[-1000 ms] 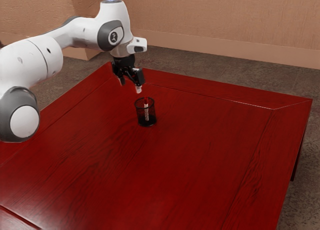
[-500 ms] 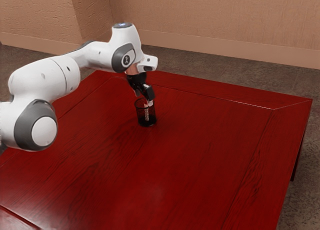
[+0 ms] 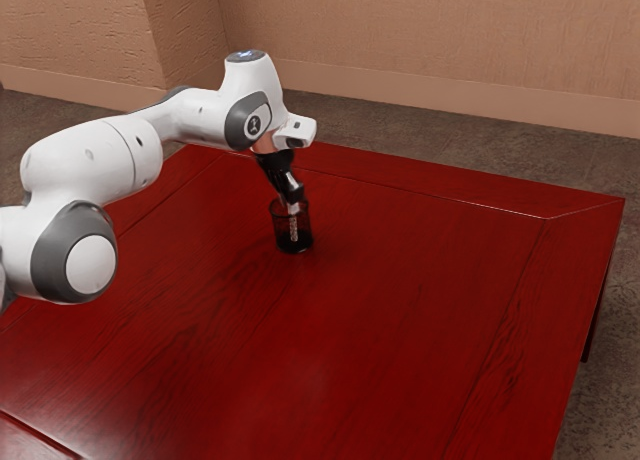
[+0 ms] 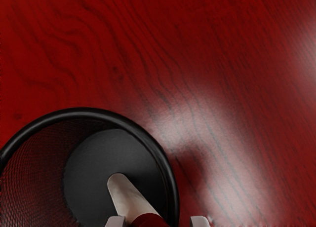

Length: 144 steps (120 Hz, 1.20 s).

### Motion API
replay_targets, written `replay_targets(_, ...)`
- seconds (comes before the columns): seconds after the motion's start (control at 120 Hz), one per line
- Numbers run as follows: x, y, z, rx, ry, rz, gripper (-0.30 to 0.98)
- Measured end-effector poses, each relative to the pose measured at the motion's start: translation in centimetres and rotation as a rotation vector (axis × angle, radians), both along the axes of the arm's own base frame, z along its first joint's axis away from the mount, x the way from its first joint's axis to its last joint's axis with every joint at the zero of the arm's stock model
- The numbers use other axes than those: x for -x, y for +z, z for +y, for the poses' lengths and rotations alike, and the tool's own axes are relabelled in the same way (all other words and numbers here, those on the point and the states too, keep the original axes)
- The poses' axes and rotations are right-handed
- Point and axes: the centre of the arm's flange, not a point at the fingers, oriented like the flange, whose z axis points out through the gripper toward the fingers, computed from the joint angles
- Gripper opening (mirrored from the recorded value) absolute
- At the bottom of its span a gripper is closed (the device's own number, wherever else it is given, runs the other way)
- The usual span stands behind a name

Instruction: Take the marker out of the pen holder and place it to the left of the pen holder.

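The gripper (image 3: 292, 198) is low at the mouth of the black mesh pen holder (image 4: 84, 112), but I cannot tell whether it is open or gripping the marker (image 4: 129, 200). The marker is inside the pen holder, tilted, its whitish end down by the dark base and its red part up at the gripper. The round rim runs close around the marker on one side; across the mouth, a wider gap lies between marker and wall. The pen holder stands upright on the red wooden table (image 3: 400, 330), well in from the edges. Wood stretches widely toward the exterior view's right and its lower edge, while the white arm (image 3: 90, 165) reaches over the exterior view's left side.
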Motion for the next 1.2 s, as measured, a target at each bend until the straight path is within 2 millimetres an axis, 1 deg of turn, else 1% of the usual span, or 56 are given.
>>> replay_targets(0.075, 0.0, 0.1, 0.1, -0.004, -0.006, -0.003, 0.00)
replay_targets(0.208, 0.0, 0.9, 0.2, -0.014, -0.012, -0.013, -0.05)
replay_targets(0.342, 0.3, 3.4, 1.3, -0.042, -0.008, -0.035, -0.08)
replay_targets(0.492, 1.2, 8.8, 1.8, -0.081, -0.014, -0.076, -0.09)
replay_targets(0.583, 2.3, 13.4, 1.7, -0.097, -0.017, -0.115, -0.10)
replay_targets(0.617, 2.7, 14.8, 1.7, -0.102, -0.017, -0.124, -0.10)
replay_targets(0.667, 3.2, 16.4, 1.7, -0.110, -0.017, -0.132, -0.10)
replay_targets(0.692, 3.4, 16.9, 1.9, -0.115, -0.016, -0.131, -0.10)
replay_targets(0.733, 3.7, 17.2, 3.0, -0.123, -0.003, -0.121, -0.10)
replay_targets(0.8, 4.3, 17.3, 6.0, -0.131, 0.034, -0.099, -0.10)
replay_targets(0.842, 4.5, 17.1, 7.4, -0.140, 0.050, -0.084, -0.10)
replay_targets(0.892, 4.7, 16.4, 9.0, -0.146, 0.067, -0.063, -0.10)
replay_targets(0.942, 4.8, 15.2, 10.2, -0.149, 0.083, -0.030, -0.10)
replay_targets(1.008, 5.1, 12.5, 12.0, -0.169, 0.114, 0.052, -0.10)
replay_targets(1.05, 5.2, 10.3, 12.8, -0.182, 0.133, 0.116, -0.10)
replay_targets(1.117, 5.5, 6.9, 13.4, -0.198, 0.156, 0.215, -0.10)
replay_targets(1.2, 5.8, 4.3, 13.8, -0.210, 0.184, 0.299, -0.10)
